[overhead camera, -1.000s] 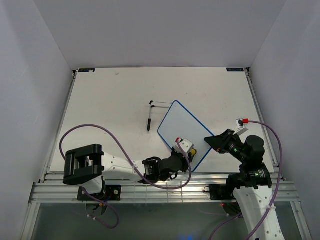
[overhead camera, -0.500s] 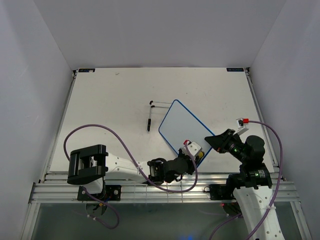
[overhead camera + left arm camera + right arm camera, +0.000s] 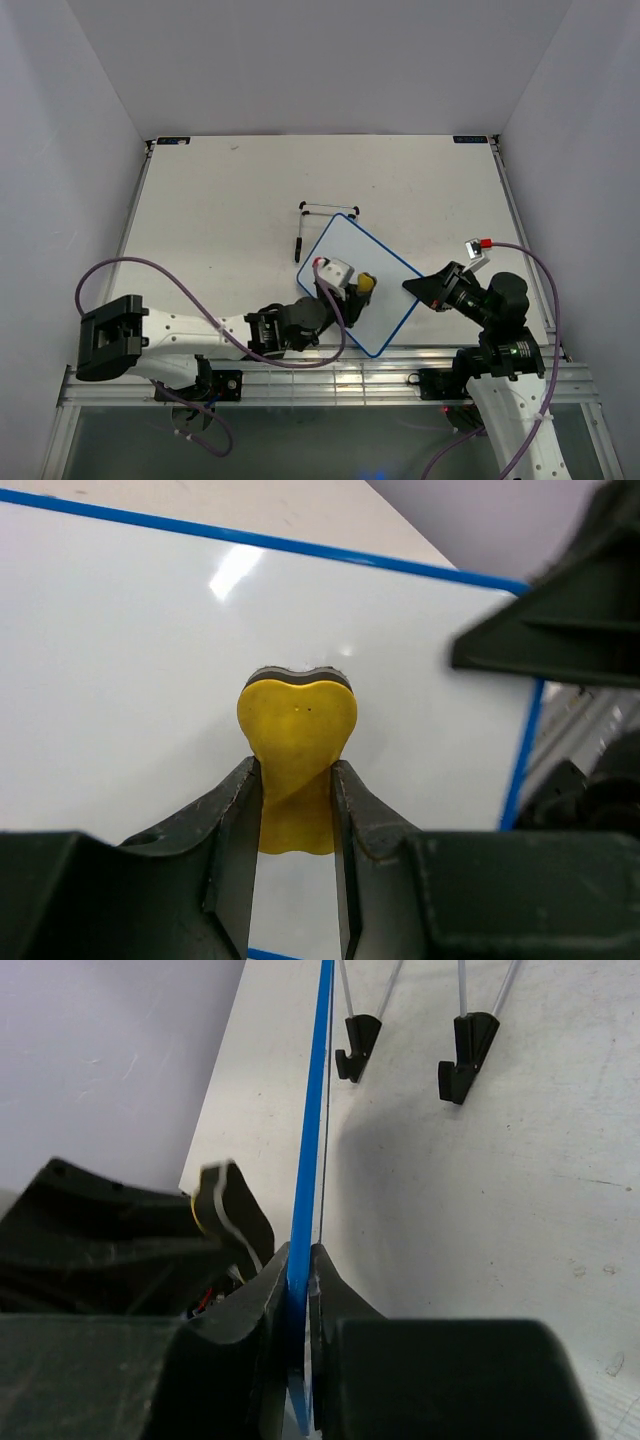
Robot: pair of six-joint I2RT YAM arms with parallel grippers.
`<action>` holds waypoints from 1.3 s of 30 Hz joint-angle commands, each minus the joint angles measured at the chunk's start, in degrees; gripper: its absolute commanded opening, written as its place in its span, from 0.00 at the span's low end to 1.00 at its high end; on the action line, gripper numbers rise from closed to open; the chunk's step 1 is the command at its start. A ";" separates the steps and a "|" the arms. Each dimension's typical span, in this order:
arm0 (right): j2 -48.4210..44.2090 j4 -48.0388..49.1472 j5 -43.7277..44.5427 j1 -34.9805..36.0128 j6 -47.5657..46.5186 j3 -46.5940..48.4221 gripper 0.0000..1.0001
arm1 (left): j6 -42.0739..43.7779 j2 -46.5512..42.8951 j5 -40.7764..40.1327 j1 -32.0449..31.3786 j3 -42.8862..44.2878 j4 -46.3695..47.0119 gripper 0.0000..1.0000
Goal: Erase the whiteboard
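Room check for you: the far half of the counter [image 3: 400,170] is open, and so is the left side out to the wall. The blockage is all in the near middle. The whiteboard [image 3: 388,298] takes up that patch, with its stand feet [image 3: 298,248] lying just past its far-left corner. Your left tool [image 3: 358,290], with the eraser [image 3: 366,284], reaches in over the board's near-left side, and your right tool [image 3: 408,286] pinches the right edge — so the gap between them is tight. A purple cable [image 3: 125,262] loops over the near-left counter.
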 commanded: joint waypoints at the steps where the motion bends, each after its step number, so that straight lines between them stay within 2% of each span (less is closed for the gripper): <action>1: -1.65 5.33 -1.14 0.27 2.19 3.81 0.08 | -4.12 -6.95 -3.33 3.93 -3.50 -2.29 0.00; 11: -2.44 5.07 -0.96 0.36 -2.55 5.30 0.08 | -4.21 -11.79 -2.63 12.19 -6.40 -6.34 0.00; 18: -3.14 2.44 -2.80 0.36 -5.98 7.67 0.08 | -1.67 -16.19 2.73 23.07 -7.37 -7.92 0.00; 23: -2.79 -1.26 -3.77 0.45 -9.76 10.65 0.08 | 0.88 -16.90 7.56 28.27 -5.97 -8.53 0.00; 30: -3.05 -0.12 -8.34 0.62 -11.60 11.36 0.08 | 0.98 -14.79 8.36 32.40 -2.63 -10.37 0.00; 32: -3.31 -0.99 -7.12 0.62 -14.76 12.50 0.08 | -1.30 -14.79 7.75 33.46 -1.84 -12.74 0.00; 35: -3.23 -1.96 -2.02 0.62 -18.19 14.08 0.08 | -5.96 -15.31 3.71 35.04 0.27 -22.47 0.00; 39: -1.91 -1.09 0.36 0.71 -20.40 15.49 0.08 | -10.79 -15.93 0.37 39.16 1.33 -32.77 0.00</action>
